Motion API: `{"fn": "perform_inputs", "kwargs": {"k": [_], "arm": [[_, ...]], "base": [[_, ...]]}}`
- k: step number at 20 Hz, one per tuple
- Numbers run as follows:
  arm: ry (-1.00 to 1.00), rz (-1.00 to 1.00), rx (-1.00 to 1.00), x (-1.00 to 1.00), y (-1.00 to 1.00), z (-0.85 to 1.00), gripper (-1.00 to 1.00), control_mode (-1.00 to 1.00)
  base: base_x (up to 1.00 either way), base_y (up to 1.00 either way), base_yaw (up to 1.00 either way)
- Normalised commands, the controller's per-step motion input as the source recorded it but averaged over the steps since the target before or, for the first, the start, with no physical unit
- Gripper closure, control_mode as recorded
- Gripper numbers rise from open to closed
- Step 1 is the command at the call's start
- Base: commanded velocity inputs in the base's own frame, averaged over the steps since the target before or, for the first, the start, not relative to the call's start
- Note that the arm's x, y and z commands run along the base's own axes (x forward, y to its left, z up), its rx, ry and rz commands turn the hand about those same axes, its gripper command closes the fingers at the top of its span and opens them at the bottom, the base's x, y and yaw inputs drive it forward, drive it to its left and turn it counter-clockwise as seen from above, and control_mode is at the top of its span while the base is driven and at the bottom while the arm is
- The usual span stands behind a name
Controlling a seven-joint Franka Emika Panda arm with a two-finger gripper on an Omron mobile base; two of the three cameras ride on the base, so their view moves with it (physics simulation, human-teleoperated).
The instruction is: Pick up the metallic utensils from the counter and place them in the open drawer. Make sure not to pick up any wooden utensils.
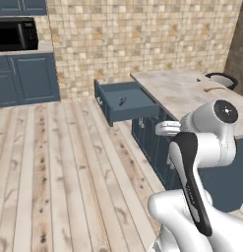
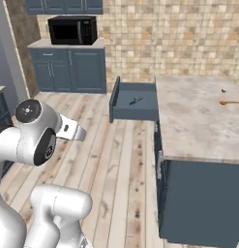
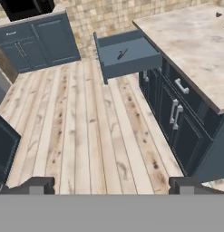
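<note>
The open drawer (image 1: 135, 109) (image 2: 132, 109) (image 3: 131, 62) juts out of the end of the counter (image 1: 177, 93) (image 2: 198, 121) (image 3: 199, 43). Two small dark-grey metal utensils lie inside it; which pieces they are cannot be told. At the counter's far side lie the orange-brown wooden spoon (image 1: 214, 89) (image 2: 231, 102) and a small grey metal piece (image 1: 198, 79) (image 2: 224, 90) (image 3: 217, 14). My gripper (image 3: 112, 186) is open and empty, held high over the wooden floor, well short of the drawer.
Blue cabinet doors with silver handles (image 3: 177, 111) run along the island's side below the counter. A microwave (image 2: 72, 30) sits on the wall counter beyond. A dark round seat (image 1: 222, 78) stands behind the island. Plank floor (image 3: 86, 127) stretches between me and the drawer.
</note>
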Motion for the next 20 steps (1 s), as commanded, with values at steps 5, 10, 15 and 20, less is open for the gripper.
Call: {"fn": "perform_inputs", "kwargs": {"k": [5, 10, 15, 20], "arm": [[0.00, 0.00, 0.00, 0.00, 0.00, 0.00, -1.00, 1.00], [0.00, 0.00, 0.00, 0.00, 0.00, 0.00, -1.00, 1.00], [0.00, 0.00, 0.00, 0.00, 0.00, 0.00, -1.00, 1.00], [0.00, 0.00, 0.00, 0.00, 0.00, 0.00, -1.00, 1.00]], "base": [[-0.54, -1.00, 0.04], [0.00, -1.00, 0.07], [-0.01, -1.00, 0.12], [-0.09, -1.00, 0.29]]}}
